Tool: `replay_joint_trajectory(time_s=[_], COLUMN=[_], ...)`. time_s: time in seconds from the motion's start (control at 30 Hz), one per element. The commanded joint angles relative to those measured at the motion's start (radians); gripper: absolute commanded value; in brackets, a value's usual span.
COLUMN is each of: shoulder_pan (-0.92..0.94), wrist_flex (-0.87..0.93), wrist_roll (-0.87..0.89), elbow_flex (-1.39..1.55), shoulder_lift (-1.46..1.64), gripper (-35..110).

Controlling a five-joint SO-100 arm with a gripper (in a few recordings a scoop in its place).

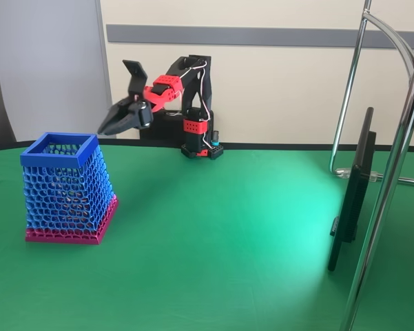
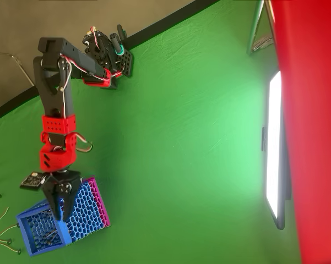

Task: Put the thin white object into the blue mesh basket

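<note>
Hovered above the rear rim of the blue mesh basket: gripper, jaws nearly together, nothing discernible between them. Lay on the green table just beside the basket's outer side: several thin white objects, drop apparently finished
</note>
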Motion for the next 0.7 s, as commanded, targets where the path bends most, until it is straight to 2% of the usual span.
replay_joint_trajectory(time_s=[0.0, 0.3, 0.67], shoulder_pan=[-0.038, -0.17, -0.354], wrist_flex=[-0.015, -0.015, -0.015], wrist_roll=[0.051, 0.238, 0.597], elbow_flex=[0.087, 0.316, 0.6], shoulder_lift=[0.127, 0.308, 0.558], gripper=[11, 9, 6])
